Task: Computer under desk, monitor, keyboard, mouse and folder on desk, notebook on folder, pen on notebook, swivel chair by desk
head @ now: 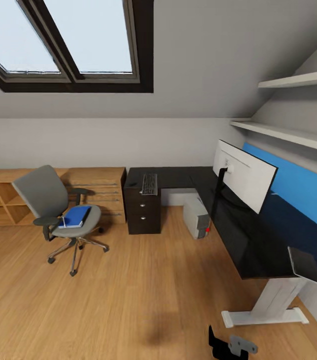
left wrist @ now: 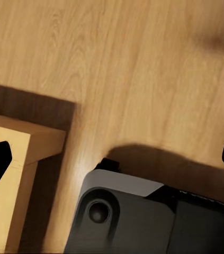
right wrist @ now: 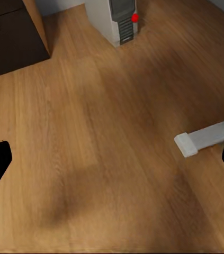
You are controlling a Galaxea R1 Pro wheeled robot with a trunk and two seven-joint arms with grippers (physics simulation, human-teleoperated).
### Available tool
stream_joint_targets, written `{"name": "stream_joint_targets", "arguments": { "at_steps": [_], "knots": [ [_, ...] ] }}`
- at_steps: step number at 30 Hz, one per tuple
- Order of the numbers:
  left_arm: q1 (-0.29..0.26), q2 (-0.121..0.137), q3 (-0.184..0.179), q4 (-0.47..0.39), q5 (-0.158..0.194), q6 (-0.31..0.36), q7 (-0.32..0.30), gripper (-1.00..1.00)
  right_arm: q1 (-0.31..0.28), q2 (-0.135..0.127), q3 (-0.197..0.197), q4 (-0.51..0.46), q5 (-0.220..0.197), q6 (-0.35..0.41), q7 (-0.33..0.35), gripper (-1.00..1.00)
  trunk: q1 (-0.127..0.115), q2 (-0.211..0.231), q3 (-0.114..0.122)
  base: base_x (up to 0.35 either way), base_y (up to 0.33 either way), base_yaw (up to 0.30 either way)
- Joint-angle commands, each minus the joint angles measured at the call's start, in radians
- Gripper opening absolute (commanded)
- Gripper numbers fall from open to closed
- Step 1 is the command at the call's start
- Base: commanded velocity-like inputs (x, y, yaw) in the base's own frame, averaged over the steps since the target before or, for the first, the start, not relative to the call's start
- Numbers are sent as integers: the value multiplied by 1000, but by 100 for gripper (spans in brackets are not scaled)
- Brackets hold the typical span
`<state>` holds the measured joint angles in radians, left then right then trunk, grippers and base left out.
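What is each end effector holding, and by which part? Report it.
Nothing is held. The left end effector and the right end effector both stand open over bare wood floor.

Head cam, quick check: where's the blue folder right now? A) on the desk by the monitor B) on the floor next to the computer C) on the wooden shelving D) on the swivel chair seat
D: the folder lies flat on the seat of the swivel chair, which stands on the floor well apart from the desk.
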<state>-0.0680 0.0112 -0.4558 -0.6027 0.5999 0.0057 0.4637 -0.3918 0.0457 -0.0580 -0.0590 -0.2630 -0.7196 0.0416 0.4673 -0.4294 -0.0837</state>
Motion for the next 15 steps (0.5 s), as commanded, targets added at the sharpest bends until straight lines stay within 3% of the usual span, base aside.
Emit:
{"name": "stream_joint_targets", "arguments": {
  "at_steps": [1,6,15],
  "knots": [
    [-1,1,-7,-2,6,1,9,100,-1,0,-6,1,-2,-3,4,100,-4,5,1,-336,-131,0],
    [-1,-1,-7,-2,6,2,9,100,-1,0,-6,1,-1,-5,4,100,-17,29,12,-310,-190,-75],
    [-1,-16,-8,-2,7,2,8,100,-1,-1,-6,1,-3,-6,4,100,-17,29,12,-283,-235,-235]
  ]
}}
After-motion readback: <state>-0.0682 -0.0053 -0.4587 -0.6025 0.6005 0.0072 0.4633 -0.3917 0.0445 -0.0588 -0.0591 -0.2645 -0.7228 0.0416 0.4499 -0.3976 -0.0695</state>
